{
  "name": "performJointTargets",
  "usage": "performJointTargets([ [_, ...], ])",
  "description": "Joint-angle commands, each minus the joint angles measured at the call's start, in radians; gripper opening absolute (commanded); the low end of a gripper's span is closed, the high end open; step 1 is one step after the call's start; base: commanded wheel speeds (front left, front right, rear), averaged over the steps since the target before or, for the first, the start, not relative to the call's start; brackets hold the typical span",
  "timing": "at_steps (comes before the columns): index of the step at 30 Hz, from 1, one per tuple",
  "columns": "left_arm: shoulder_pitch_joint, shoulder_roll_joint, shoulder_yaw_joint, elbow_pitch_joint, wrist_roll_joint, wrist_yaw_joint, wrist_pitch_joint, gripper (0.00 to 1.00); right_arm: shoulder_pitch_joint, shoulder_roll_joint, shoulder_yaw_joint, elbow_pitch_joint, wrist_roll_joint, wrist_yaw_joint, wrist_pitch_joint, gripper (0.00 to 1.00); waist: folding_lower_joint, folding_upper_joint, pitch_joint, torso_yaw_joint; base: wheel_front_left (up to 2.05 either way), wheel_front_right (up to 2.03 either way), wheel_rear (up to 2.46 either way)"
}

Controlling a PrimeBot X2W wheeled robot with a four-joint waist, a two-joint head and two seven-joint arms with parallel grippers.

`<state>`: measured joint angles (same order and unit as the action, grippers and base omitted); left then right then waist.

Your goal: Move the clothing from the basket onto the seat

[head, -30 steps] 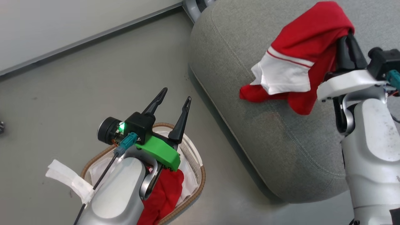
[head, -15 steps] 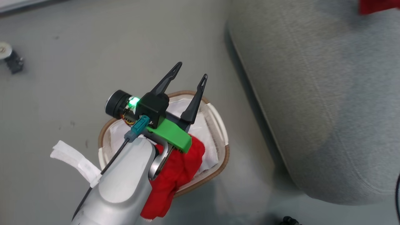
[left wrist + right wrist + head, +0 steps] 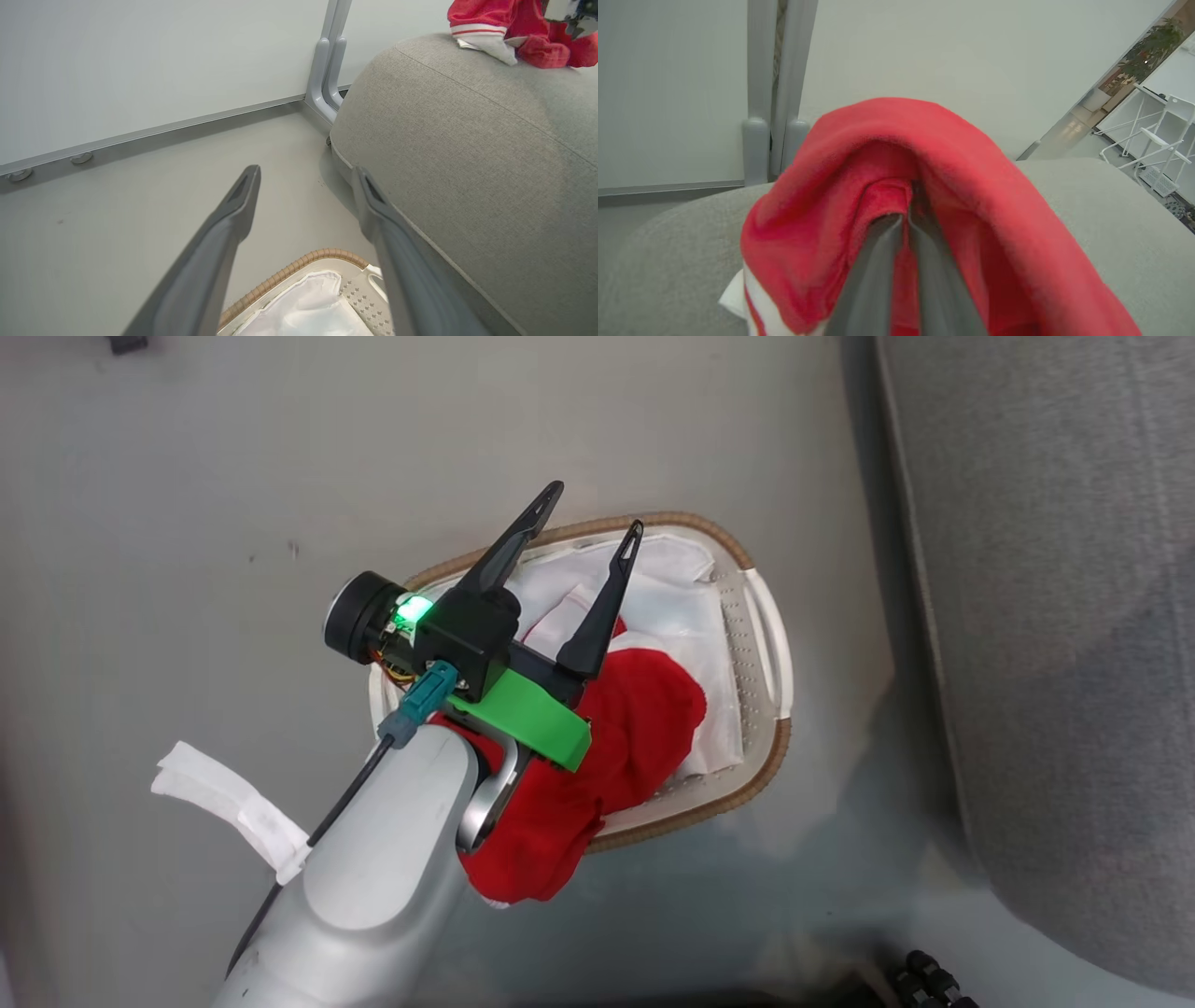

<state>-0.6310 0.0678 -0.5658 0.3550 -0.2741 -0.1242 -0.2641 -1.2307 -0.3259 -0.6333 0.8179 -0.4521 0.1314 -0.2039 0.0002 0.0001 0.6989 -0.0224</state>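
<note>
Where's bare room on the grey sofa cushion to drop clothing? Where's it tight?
Free: the large grey woven sofa cushion from its rounded front edge up to the bright red white-striped garment clamped by the right gripper. Crowded: the oval white perforated basket, with a second red garment heaped under the open left gripper.

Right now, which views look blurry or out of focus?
Head view: the seat is smeared, the basket fairly crisp. Left wrist view: the left gripper looks soft, the seat weave sharp. Right wrist view: the clothing is close and fuzzy.
</note>
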Motion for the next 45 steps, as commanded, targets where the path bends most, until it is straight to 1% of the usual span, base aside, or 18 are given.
performJointTargets([
  [1, -0.008, -0.004, 0.006, -0.001, 0.01, -0.003, -0.001, 1.0, 0.021, 0.003, -0.005, 0.017, -0.014, -0.001, -0.013, 0.0, -0.0002, -0.0001, 0.04, 0.033, 0.0, 0.0, 0.0],
  [5, 0.001, -0.005, 0.017, 0.008, 0.016, -0.003, -0.001, 1.0, 0.052, 0.026, -0.013, 0.058, -0.034, -0.001, -0.036, 0.0, -0.0002, -0.0001, 0.03, 0.016, 0.0, 0.0, 0.0],
  [10, 0.002, -0.002, 0.032, 0.021, 0.012, -0.004, -0.001, 1.0, 0.06, 0.045, -0.001, 0.079, -0.046, -0.001, -0.054, 0.0, -0.0002, -0.0001, 0.011, -0.004, 0.0, 0.0, 0.0],
  [11, 0.005, -0.001, 0.035, 0.024, 0.013, -0.004, -0.001, 1.0, 0.063, 0.05, 0.002, 0.08, -0.044, -0.001, -0.057, 0.16, -0.0002, -0.0001, 0.006, -0.008, 0.0, 0.0, 0.0],
  [12, 0.008, -0.001, 0.037, 0.025, 0.013, -0.004, -0.001, 1.0, 0.067, 0.054, 0.005, 0.081, -0.042, -0.001, -0.059, 0.35, -0.0002, -0.0001, 0.001, -0.011, 0.0, 0.0, 0.0],
  [13, 0.012, 0.0, 0.04, 0.028, 0.013, -0.004, -0.001, 1.0, 0.074, 0.06, 0.009, 0.084, -0.039, -0.001, -0.061, 0.49, -0.0002, -0.0001, -0.007, -0.015, 0.0, 0.0, 0.0],
  [14, 0.016, 0.0, 0.042, 0.03, 0.013, -0.005, -0.001, 1.0, 0.08, 0.064, 0.014, 0.084, -0.035, -0.001, -0.061, 0.95, -0.0002, -0.0001, -0.013, -0.018, 0.0, 0.0, 0.0],
  [15, 0.022, 0.0, 0.046, 0.031, 0.011, -0.005, -0.001, 1.0, 0.088, 0.068, 0.02, 0.084, -0.033, -0.001, -0.061, 1.0, -0.0002, -0.0001, -0.023, -0.022, 0.0, 0.0, 0.0],
  [20, 0.052, -0.002, 0.072, 0.028, -0.005, -0.004, -0.001, 1.0, 0.151, 0.096, 0.069, 0.046, 0.001, -0.001, -0.062, 1.0, -0.0002, -0.0001, -0.078, -0.035, 0.0, 0.0, 0.0],
  [29, 0.127, -0.009, 0.154, 0.025, -0.036, -0.002, -0.001, 1.0, 0.309, 0.128, 0.192, -0.005, 0.098, -0.001, -0.062, 1.0, -0.0002, -0.0001, -0.235, -0.033, 0.0, 0.0, 0.0],
  [36, 0.221, -0.014, 0.248, 0.025, -0.052, 0.012, -0.001, 1.0, 0.392, 0.157, 0.296, -0.075, 0.181, -0.001, -0.062, 1.0, -0.0002, -0.0001, -0.374, 0.003, 0.0, 0.0, 0.0],
  [41, 0.295, -0.016, 0.311, 0.021, -0.064, 0.019, -0.001, 1.0, 0.446, 0.188, 0.361, -0.116, 0.24, -0.001, -0.063, 1.0, -0.0002, -0.0001, -0.455, 0.039, 0.0, 0.0, 0.0],
  [45, 0.356, -0.017, 0.356, 0.015, -0.053, 0.029, -0.001, 1.0, 0.506, 0.219, 0.416, -0.146, 0.287, -0.001, -0.062, 1.0, -0.0002, -0.0001, -0.515, 0.067, 0.0, 0.0, 0.0],
])
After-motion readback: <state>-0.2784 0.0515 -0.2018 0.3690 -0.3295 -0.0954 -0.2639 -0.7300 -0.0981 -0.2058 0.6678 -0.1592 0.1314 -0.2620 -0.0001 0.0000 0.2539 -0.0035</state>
